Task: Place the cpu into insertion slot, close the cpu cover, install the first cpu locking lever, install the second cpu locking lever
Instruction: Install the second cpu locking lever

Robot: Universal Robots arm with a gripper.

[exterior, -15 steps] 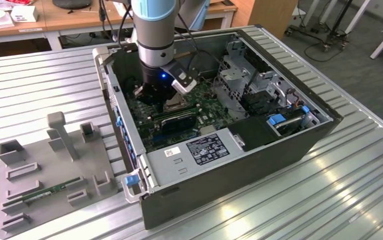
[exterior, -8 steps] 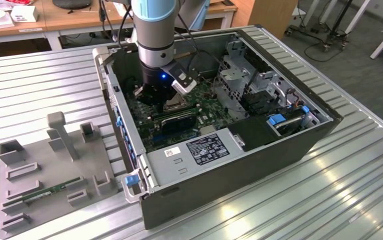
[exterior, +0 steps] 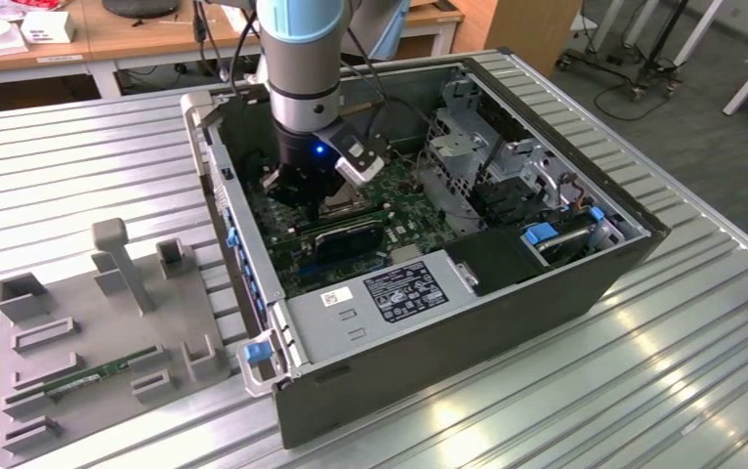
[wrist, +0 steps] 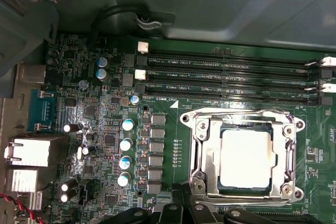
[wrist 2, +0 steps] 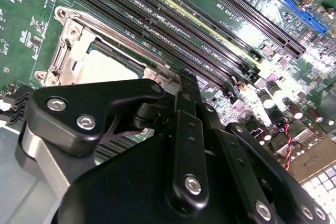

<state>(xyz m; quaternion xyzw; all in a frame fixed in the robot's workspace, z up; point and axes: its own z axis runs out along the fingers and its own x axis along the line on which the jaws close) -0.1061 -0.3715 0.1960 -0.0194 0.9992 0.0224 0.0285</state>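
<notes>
Right now the gripper [wrist: 181, 214] is hovering just at the edge of the insertion slot [wrist: 244, 157], and whether its jaws are spread or pressed together cannot be told. Beyond it, the cpu [wrist: 247, 158] is lying flat in the slot with the cpu cover [wrist: 242, 120] resting down around it, its silver frame ringing the chip. To do this step well, I judge the arm should be pressing straight down, keeping clear of the memory slots [wrist: 231, 77] running just beyond the frame.
</notes>
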